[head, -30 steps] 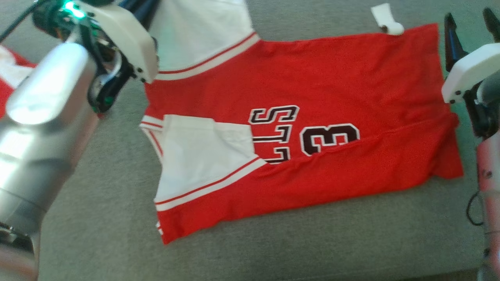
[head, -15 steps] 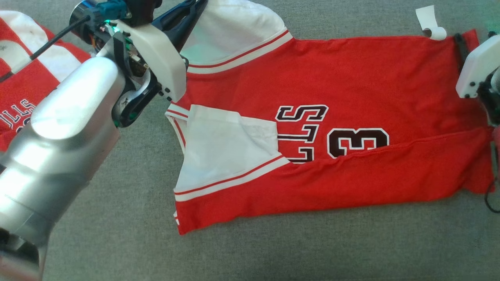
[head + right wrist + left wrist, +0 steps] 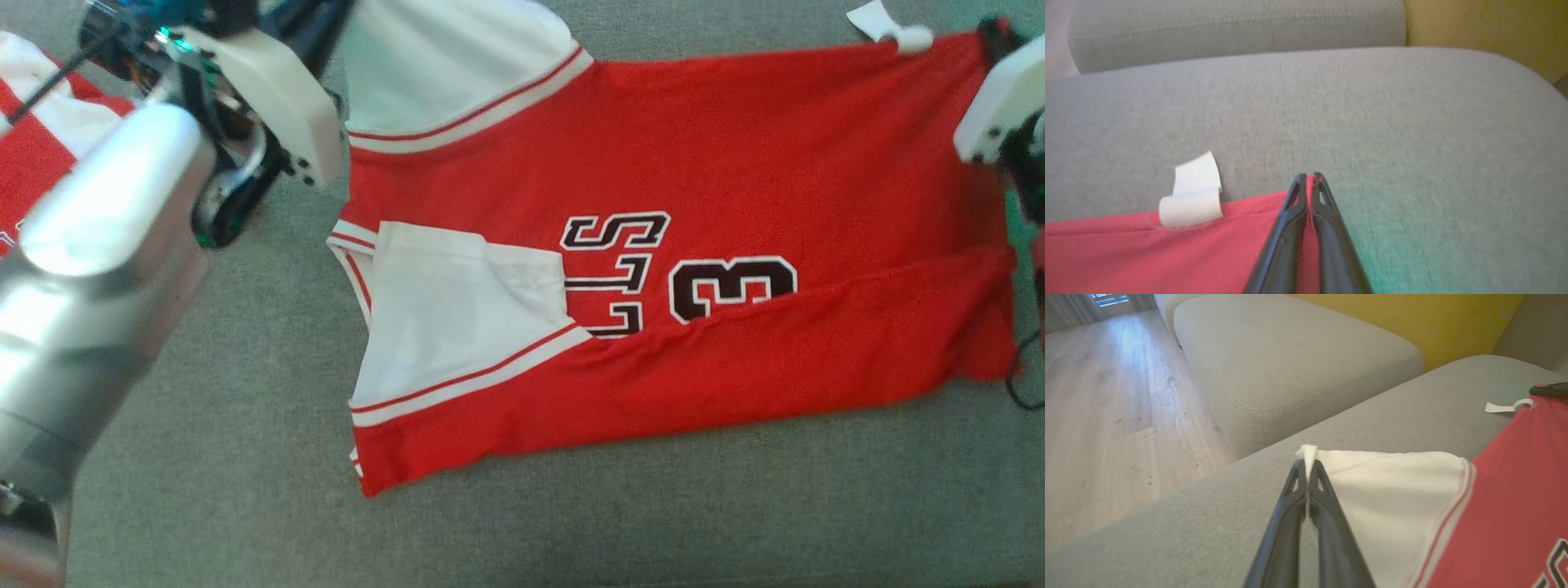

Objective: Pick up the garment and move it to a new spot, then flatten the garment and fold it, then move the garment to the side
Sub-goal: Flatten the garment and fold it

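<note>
Lying spread on the grey cushion [image 3: 245,367], the red jersey [image 3: 735,163] is folded over along its near long edge, and that flap covers the lower part of the chest print. What can be read is black with a white outline and turned sideways in the head view: the letters "LLS" and a numeral "3". Anything further is under the fold.

The jersey's far white sleeve is cut by the top of the head view. Its far hem corner sits half behind the right arm's white housing [image 3: 992,98]. The left gripper [image 3: 1307,467] is closed on the tip of that white sleeve, with a nub of cloth poking out between the fingertips. The right gripper [image 3: 1309,177] is pinched on the jersey's far hem corner, with red cloth showing between its fingers.

A curled white tag [image 3: 1192,192] sits at the jersey's far long edge, just beside the right gripper; whether it carries print cannot be made out. The silver left forearm [image 3: 90,269], blurred, hides the cushion beside the jersey's collar end. Past the forearm, away from the jersey, another red-and-white garment [image 3: 33,139] is cut off by the frame edge.
</note>
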Controlling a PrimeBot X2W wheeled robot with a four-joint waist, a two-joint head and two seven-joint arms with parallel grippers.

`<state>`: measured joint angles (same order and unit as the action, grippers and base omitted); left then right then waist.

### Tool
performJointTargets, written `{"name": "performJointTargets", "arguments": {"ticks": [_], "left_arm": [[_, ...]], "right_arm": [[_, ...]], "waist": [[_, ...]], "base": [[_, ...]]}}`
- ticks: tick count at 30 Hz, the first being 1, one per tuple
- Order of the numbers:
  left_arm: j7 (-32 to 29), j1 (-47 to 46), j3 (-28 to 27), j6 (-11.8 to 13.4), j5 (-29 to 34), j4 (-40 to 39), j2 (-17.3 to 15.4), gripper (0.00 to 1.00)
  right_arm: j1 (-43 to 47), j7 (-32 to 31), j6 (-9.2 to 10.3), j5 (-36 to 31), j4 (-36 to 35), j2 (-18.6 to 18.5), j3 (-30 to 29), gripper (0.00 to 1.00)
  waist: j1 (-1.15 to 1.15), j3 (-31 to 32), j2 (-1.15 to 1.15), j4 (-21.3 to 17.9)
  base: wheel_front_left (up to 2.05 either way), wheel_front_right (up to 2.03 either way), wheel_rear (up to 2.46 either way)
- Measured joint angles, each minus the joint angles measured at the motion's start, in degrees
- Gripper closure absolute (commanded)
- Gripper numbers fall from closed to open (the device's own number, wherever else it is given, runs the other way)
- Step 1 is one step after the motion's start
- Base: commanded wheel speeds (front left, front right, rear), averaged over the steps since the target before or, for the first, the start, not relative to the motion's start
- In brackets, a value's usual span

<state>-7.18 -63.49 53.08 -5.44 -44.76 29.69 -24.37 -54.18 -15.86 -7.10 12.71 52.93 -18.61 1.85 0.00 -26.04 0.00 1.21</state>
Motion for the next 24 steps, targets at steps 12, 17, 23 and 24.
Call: {"name": "performJointTargets", "arguments": {"ticks": [12, 17, 23, 24], "left_arm": [[9.87, -8.34, -1.55, 0.32, 4.19, 9.66, 1.72, 1.0], [11.18, -7.91, -0.44, -0.7, 4.25, 11.88, 2.99, 1.0], [8.51, -2.61, 3.25, -1.7, 2.18, 9.09, 0.66, 1.0], [7.79, -1.14, 4.06, -1.71, 1.44, 7.73, -0.1, 1.0]], "right_arm": [[-8.01, 10.37, 0.0, 2.97, 1.4, 0.23, 1.38, 1.0], [-7.3, 10.91, 0.0, 5.36, 2.87, 0.03, 4.57, 1.0], [-1.93, 9.58, 0.0, 11.36, 2.26, -2.36, 9.2, 1.0], [-0.59, 8.95, 0.0, 12.47, 1.85, -2.97, 9.98, 1.0]], "waist": [[0.0, -0.53, 0.0, -0.27], [0.0, 1.08, 0.0, 0.04], [0.0, 4.76, 0.0, 0.71], [0.0, 5.43, 0.0, 0.81]], "base": [[0.0, 0.0, 0.0], [0.0, 0.0, 0.0], [0.0, 0.0, 0.0], [0.0, 0.0, 0.0]]}}
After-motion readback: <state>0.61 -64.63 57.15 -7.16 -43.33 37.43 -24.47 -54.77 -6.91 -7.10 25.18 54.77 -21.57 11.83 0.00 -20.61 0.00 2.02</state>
